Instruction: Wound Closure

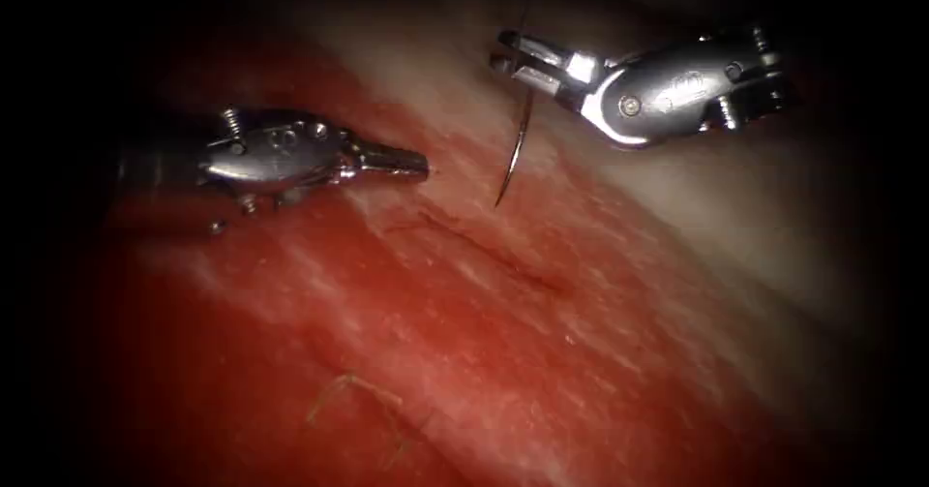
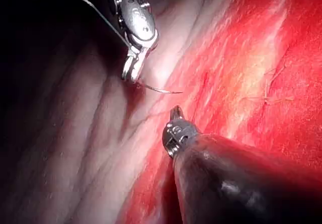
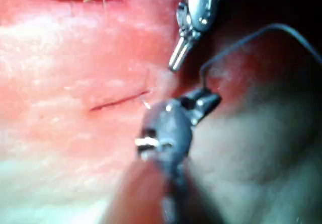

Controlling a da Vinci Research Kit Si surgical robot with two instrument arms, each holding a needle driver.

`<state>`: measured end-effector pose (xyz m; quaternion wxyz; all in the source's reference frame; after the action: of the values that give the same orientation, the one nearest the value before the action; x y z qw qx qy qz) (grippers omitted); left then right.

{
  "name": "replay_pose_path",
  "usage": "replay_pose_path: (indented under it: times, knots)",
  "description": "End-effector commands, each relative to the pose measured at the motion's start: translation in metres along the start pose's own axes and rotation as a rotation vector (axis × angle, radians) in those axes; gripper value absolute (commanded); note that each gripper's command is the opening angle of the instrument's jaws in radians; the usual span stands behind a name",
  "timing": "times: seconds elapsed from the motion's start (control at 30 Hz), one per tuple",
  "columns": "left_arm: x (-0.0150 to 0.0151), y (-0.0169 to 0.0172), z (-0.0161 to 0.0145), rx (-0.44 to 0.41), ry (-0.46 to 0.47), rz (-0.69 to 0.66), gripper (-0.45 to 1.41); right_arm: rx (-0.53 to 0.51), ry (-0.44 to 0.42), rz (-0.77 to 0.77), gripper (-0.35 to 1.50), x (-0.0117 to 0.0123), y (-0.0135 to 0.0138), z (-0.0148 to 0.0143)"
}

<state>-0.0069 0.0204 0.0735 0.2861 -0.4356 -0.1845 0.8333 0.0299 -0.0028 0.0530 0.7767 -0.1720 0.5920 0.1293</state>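
One hand, the right, grips the needle above tissue.

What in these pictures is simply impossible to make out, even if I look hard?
- Where the thread ends: in the left wrist view it runs off into the dark background.
- How the right tool grips the needle: blurred in the right wrist view.
- Whether the needle tip touches the tissue: too fine in the endoscope view.
- The left tool shaft: lost in shadow in the endoscope view.
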Motion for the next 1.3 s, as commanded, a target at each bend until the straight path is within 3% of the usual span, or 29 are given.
replay_pose_path:
  times: [0.03,0.2,0.3,0.43,0.47,0.8,1.3]
  knots:
    - [-0.0003,0.0001,0.001,0.009,-0.02,0.007,0.09,0.002,0.009,-0.006,-0.35,-0.0002,-0.0009,0.0006]
    - [-0.0012,0.0012,0.0021,0.03,-0.111,0.021,0.0,0.013,0.023,-0.03,-0.35,-0.0001,-0.001,0.0005]
    - [-0.0019,0.0019,0.0027,0.031,-0.179,0.032,-0.15,0.018,0.031,-0.036,-0.35,0.0,-0.0011,0.0005]
    - [-0.0019,0.0019,0.0026,0.03,-0.182,0.032,-0.23,0.023,0.038,-0.042,-0.35,0.0002,-0.0013,0.0004]
    - [-0.0019,0.002,0.0025,0.033,-0.183,0.032,-0.33,0.023,0.039,-0.054,-0.35,0.0003,-0.0014,0.0004]
    - [-0.0017,0.0023,0.0029,0.014,-0.179,0.028,-0.2,0.028,0.047,-0.073,-0.35,-0.0001,-0.0021,0.0011]
    - [-0.0046,0.0029,0.0053,-0.036,-0.246,0.03,-0.15,0.038,0.05,-0.103,-0.35,-0.0014,-0.0029,0.002]
